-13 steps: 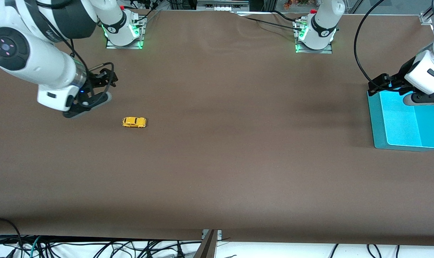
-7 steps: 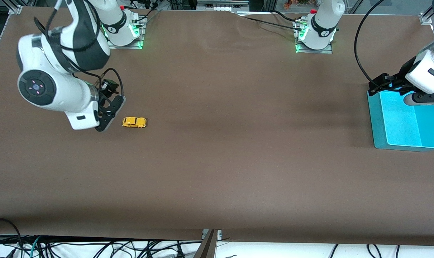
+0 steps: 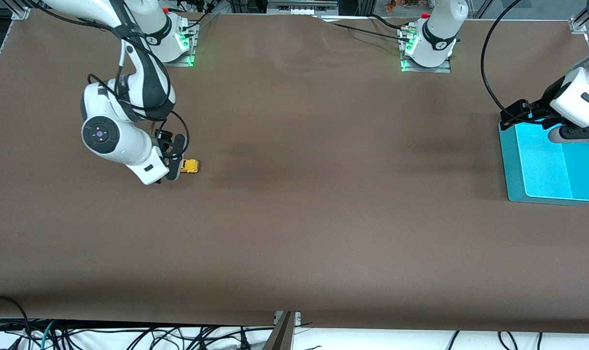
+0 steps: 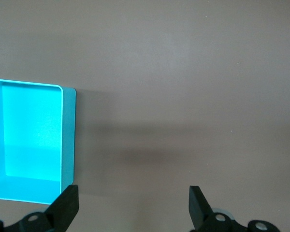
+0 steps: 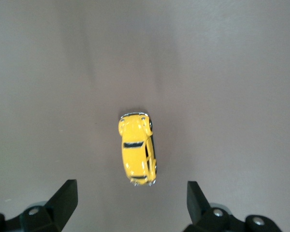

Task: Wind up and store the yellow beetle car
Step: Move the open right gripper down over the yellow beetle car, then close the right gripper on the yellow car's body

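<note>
One yellow beetle car (image 3: 190,166) under the wide-spread right tool (image 5: 130,200); one teal bin (image 3: 513,165) beneath the wide-spread left tool (image 4: 133,203).

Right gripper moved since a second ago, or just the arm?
Yes. The right gripper has swung toward the yellow beetle car, which sits where it did on the table. The gripper is now right over the car, open and not gripping.

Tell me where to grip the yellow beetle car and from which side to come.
Grip the yellow beetle car across its two long flanks, coming straight down from above. It sits upright on its wheels on the table, and its narrow body already lies centred between the open fingers of the right gripper.
</note>
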Action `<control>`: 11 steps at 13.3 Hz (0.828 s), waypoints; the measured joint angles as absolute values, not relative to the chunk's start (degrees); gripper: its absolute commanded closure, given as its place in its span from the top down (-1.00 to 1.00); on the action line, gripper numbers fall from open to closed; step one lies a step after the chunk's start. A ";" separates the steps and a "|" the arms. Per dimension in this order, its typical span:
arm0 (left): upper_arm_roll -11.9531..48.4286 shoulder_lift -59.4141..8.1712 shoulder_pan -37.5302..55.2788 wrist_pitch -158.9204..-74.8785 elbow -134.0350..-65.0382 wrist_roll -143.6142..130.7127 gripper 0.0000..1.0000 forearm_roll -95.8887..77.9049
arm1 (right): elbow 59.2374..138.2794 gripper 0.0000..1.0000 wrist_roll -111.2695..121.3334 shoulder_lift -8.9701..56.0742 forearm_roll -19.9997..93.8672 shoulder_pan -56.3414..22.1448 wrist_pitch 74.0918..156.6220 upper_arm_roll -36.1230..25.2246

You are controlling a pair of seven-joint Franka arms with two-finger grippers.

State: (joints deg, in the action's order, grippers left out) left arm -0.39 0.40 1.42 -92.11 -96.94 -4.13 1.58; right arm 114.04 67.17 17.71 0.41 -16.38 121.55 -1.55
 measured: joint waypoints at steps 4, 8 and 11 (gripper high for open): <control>-0.39 0.40 1.42 -92.11 -96.92 -4.13 1.00 1.58 | 126.97 0.97 70.94 14.97 0.41 -16.37 137.19 -1.56; -0.39 0.40 1.42 -92.11 -96.91 -4.13 1.00 1.58 | 134.04 0.97 74.66 14.75 0.41 -16.30 148.89 -1.67; -0.39 0.40 1.42 -92.11 -96.90 -4.13 1.00 1.58 | 136.95 0.89 76.41 15.55 0.41 -16.29 155.05 -1.67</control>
State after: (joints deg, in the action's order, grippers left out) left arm -0.39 0.40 1.42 -92.11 -96.90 -4.13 1.58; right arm 136.95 76.41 15.55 0.41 -16.29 155.05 -1.67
